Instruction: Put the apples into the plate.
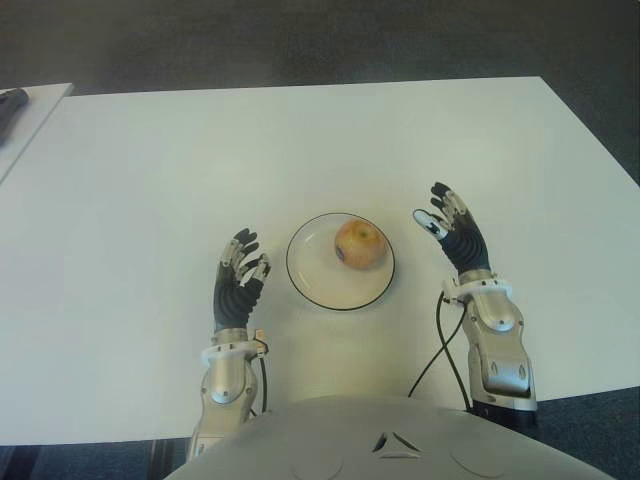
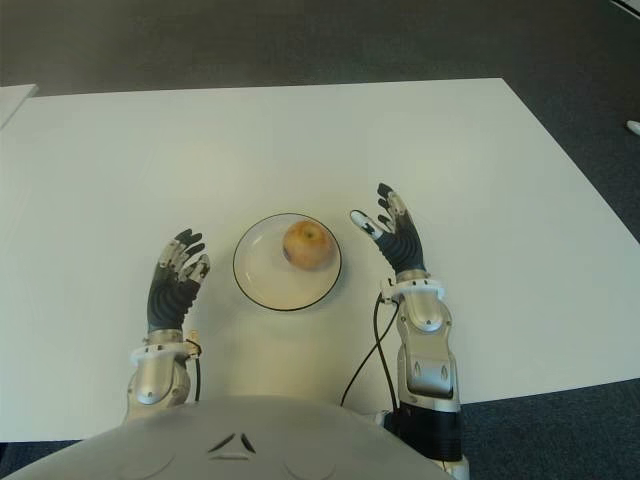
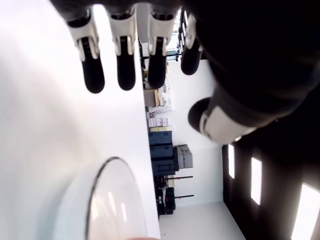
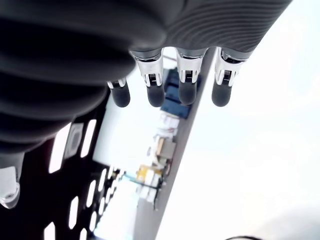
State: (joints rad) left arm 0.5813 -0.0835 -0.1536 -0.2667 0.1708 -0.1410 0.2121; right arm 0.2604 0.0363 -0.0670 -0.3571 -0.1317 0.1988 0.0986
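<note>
One yellow-red apple (image 1: 360,243) sits in the white plate (image 1: 318,275) with a dark rim, toward its far right part, near the table's front middle. My right hand (image 1: 448,225) is just right of the plate, fingers spread and holding nothing; its fingers (image 4: 156,95) show straight in the right wrist view. My left hand (image 1: 241,263) is just left of the plate, fingers relaxed and empty. The left wrist view shows its fingers (image 3: 126,75) extended above the table, with the plate rim (image 3: 112,175) close by.
The white table (image 1: 200,160) spreads wide beyond the hands. A second white surface with a dark object (image 1: 10,105) stands at the far left. Dark carpet (image 1: 400,40) lies past the far edge. A black cable (image 1: 440,340) runs along my right forearm.
</note>
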